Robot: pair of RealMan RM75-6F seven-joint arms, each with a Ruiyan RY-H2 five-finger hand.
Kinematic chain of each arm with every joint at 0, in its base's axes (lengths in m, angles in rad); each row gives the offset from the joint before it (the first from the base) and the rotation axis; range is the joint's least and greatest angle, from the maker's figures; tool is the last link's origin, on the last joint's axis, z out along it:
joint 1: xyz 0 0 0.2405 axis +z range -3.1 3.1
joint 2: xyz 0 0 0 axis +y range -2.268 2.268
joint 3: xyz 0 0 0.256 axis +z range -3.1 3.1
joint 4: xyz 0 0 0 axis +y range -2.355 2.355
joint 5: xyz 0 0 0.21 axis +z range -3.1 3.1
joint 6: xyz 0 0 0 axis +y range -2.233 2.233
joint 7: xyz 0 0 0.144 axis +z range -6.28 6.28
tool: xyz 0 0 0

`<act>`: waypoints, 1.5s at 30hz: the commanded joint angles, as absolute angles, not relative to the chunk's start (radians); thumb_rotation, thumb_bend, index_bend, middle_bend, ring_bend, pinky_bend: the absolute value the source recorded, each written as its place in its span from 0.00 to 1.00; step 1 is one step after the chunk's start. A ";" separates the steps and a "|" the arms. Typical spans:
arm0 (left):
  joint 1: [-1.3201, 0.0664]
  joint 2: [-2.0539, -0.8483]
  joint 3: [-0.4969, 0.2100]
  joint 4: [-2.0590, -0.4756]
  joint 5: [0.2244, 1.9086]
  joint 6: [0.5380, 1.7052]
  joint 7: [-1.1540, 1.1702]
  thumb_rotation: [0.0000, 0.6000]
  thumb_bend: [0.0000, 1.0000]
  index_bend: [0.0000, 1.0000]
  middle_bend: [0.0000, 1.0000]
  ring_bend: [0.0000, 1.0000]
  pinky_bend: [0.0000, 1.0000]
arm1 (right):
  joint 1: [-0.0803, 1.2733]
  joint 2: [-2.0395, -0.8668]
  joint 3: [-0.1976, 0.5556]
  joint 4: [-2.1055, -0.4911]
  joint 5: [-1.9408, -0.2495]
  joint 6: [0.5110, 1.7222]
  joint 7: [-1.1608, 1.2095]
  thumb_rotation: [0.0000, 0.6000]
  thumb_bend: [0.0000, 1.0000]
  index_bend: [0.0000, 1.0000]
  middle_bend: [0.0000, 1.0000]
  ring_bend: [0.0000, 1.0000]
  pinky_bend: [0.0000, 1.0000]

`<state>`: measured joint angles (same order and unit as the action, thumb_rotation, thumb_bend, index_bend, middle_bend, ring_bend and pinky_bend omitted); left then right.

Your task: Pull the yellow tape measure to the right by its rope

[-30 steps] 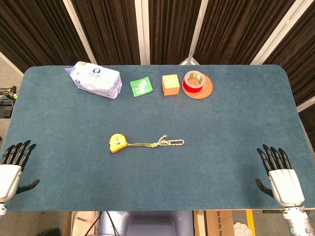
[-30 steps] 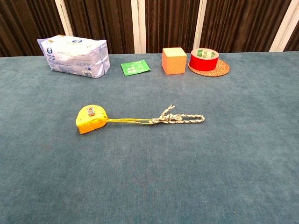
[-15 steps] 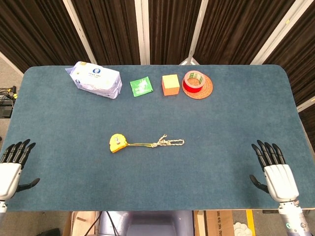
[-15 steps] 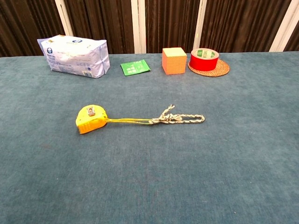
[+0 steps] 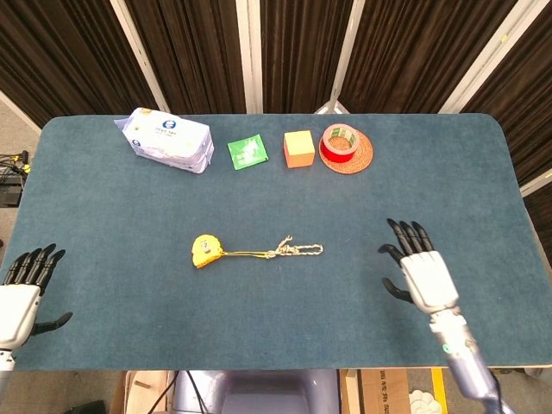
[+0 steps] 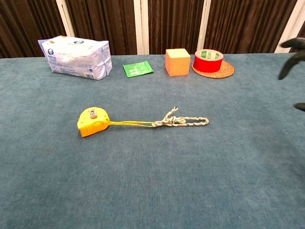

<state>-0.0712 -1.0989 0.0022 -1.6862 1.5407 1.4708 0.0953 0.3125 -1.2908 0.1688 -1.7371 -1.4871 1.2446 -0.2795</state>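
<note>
The yellow tape measure (image 5: pixel 205 251) (image 6: pixel 92 121) lies flat on the blue table, left of centre. Its braided rope (image 5: pixel 296 250) (image 6: pixel 183 120) runs straight out to the right and ends in a small loop. My right hand (image 5: pixel 423 273) hovers open over the table, well to the right of the rope's end, fingers spread and holding nothing. In the chest view only its dark fingertips (image 6: pixel 291 52) show at the right edge. My left hand (image 5: pixel 21 292) is open at the near left corner, far from the tape measure.
Along the far edge stand a white tissue pack (image 5: pixel 166 140), a green packet (image 5: pixel 247 153), an orange cube (image 5: pixel 298 148) and a red tape roll (image 5: pixel 341 143) on a woven coaster (image 5: pixel 360 159). The table's front edge (image 5: pixel 259 369) runs close below my left hand.
My right hand has moved left and forward from the near right corner toward the rope's end. The left hand, tape measure and rope have stayed put.
</note>
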 commanded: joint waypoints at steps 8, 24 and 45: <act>-0.073 -1.097 0.000 -1.682 1.536 1.468 0.082 1.00 0.00 0.00 0.00 0.00 0.00 | 0.449 -1.487 0.237 -1.654 -1.326 1.116 -0.410 1.00 0.31 0.41 0.06 0.00 0.00; -0.081 -1.093 -0.006 -1.680 1.509 1.445 0.054 1.00 0.00 0.00 0.00 0.00 0.00 | 0.588 -1.737 0.277 -1.423 -1.176 1.045 -0.501 1.00 0.36 0.48 0.08 0.00 0.00; -0.096 -1.099 -0.010 -1.682 1.492 1.418 0.048 1.00 0.00 0.00 0.00 0.00 0.00 | 0.633 -1.837 0.279 -1.251 -1.113 1.039 -0.461 1.00 0.37 0.52 0.10 0.00 0.00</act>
<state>-0.0962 -1.0991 -0.0101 -1.6825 1.4919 1.4177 0.0485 0.6321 -1.8367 0.2789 -1.2514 -1.1131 1.0387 -0.4609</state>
